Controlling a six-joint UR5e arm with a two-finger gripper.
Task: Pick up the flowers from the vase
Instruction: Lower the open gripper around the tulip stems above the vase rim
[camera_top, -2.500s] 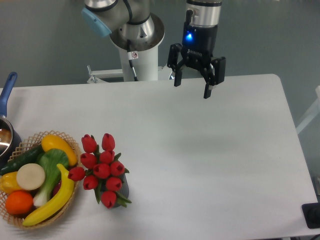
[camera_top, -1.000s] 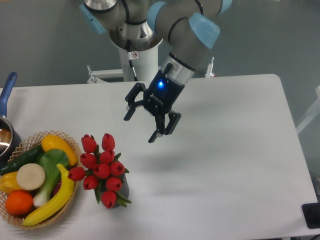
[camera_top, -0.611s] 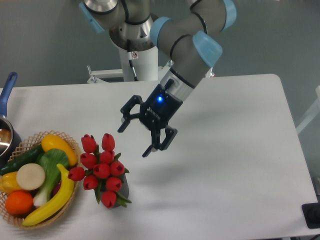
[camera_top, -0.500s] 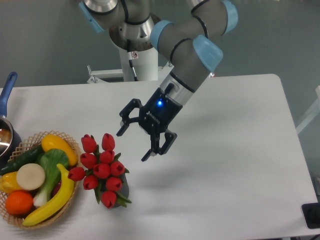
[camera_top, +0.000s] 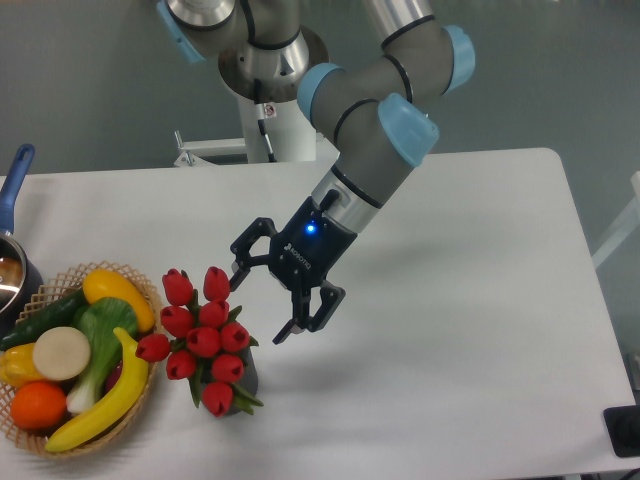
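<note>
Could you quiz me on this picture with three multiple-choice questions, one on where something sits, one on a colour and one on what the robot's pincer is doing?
1. Where is the woven basket of plastic fruit and vegetables?
A. Left of the bunch of red artificial tulips
B. Right of the tulips
C. On the far right table edge

2. What colour is the handle of the dark saucepan?
A. Red
B. Blue
C. Yellow

3. What state is the black two-finger pincer in?
A. Shut on the tulips
B. Shut on a banana
C. Open, holding nothing

Answers: 1 A, the basket sits against the tulips' left side. 2 B, the handle at the left edge is blue. 3 C, its fingers are spread beside the tulips, which stand in the small dark grey pot.
</note>
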